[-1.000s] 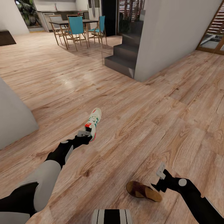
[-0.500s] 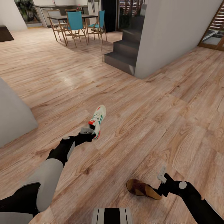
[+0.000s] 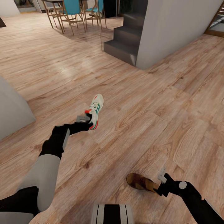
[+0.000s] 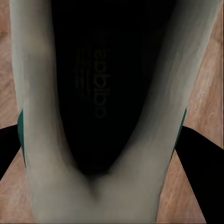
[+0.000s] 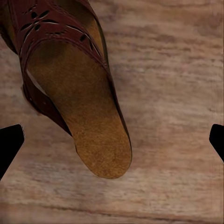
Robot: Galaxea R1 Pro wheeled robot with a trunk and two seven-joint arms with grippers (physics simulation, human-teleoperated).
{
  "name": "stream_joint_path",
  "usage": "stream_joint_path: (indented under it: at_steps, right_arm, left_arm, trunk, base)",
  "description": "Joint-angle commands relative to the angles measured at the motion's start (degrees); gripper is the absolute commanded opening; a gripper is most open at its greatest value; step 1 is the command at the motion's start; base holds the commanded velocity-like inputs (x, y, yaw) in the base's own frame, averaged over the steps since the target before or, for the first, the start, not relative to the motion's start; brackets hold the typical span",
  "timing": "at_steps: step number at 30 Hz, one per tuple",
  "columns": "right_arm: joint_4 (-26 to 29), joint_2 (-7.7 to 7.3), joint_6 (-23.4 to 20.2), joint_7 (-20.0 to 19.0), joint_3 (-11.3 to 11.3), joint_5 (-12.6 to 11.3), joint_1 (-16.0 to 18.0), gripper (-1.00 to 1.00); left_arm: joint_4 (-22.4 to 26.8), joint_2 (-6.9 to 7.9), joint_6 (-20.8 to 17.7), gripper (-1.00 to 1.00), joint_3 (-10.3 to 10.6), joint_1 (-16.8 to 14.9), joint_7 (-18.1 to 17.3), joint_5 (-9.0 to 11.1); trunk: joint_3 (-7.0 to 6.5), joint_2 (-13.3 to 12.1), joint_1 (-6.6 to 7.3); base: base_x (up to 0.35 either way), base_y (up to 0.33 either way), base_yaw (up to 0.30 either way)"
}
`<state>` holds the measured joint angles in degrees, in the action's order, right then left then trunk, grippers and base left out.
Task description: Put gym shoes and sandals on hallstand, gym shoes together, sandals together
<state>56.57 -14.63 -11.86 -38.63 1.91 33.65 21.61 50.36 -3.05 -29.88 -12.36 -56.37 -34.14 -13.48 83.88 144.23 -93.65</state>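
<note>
One gym shoe, white with green stripes and a red-orange heel, sticks out from my left gripper, which is shut on its heel end, toe pointing away from me. In the left wrist view the gym shoe's dark inside spans the picture, with black fingers on both sides. A brown sandal lies on the corridor floor close in front of me. My right gripper sits at its heel, open. The right wrist view shows the sandal's tan heel between widely spread fingertips.
A pale grey wall block stands at the left. Dark steps and a white wall rise ahead to the right. A dining table with teal chairs is far back. My base shows at the bottom edge.
The head view has tilted down, shifting the whole scene up. My right gripper has closed in on the sandal's heel. The left gripper keeps hold of the gym shoe.
</note>
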Motion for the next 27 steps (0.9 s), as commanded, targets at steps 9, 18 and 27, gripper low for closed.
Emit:
stream_joint_path:
  at_steps: [9, 18, 27]
  right_arm:
    - [0.2, -0.04, -0.3, -0.2, 0.1, 0.3, 0.0, 1.00]
    - [0.3, -0.04, -0.3, -0.2, 0.1, 0.3, 0.0, 1.00]
    - [0.4, -0.04, -0.4, -0.2, 0.0, 0.3, 0.0, 1.00]
  left_arm:
    - [0.1, -0.47, -0.4, -1.00, -0.2, -0.1, -2.6, 1.1]
    - [0.1, -0.46, -0.4, -1.00, -0.2, 0.3, -2.8, 1.2]
    - [0.1, -0.46, -0.4, -1.00, -0.2, 0.6, -3.8, 1.1]
  trunk:
    - [2.50, 0.1, -0.19]
    - [3.27, 0.2, -0.27]
    - [5.17, 0.2, -0.42]
  base:
    - [0.000, 0.000, 0.000]
    - [0.000, 0.000, 0.000]
    - [0.000, 0.000, 0.000]
